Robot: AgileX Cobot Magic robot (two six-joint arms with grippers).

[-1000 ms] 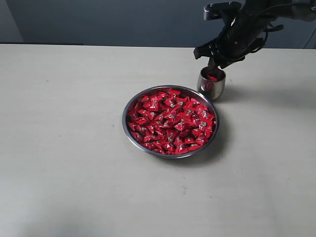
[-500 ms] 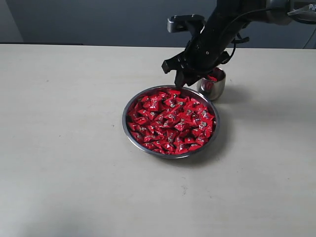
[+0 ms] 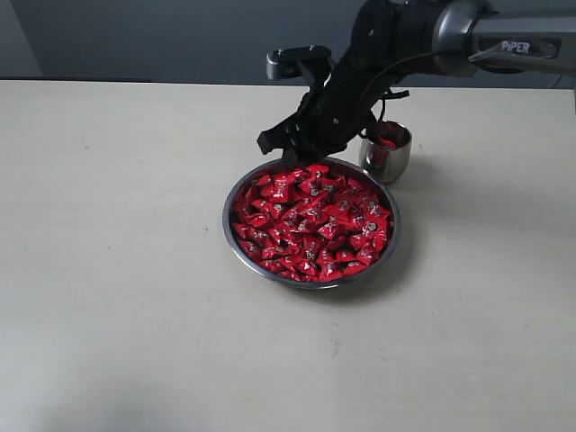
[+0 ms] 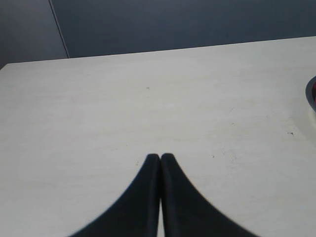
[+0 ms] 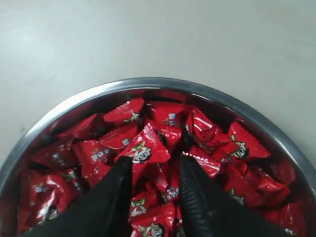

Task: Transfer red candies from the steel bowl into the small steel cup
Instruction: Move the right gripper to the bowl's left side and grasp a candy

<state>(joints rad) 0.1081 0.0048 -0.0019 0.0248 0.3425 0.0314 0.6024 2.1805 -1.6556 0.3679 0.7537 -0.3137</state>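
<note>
My right gripper point(image 5: 154, 165) hangs over the far-left edge of the steel bowl point(image 3: 227, 220), jaws spread with nothing pinched, tips aimed down at the red candies point(image 3: 310, 220). These lie heaped, pointing every way. The small steel cup point(image 3: 389, 162) stands upright just beside the bowl's far-right rim, mouth up. My left gripper point(image 4: 160, 158) is pressed together over the table point(image 4: 148, 98).

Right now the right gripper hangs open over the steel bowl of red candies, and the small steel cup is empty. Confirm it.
Wrong: the small steel cup is not empty; the exterior view shows red candy in it. The rest stands.
</note>
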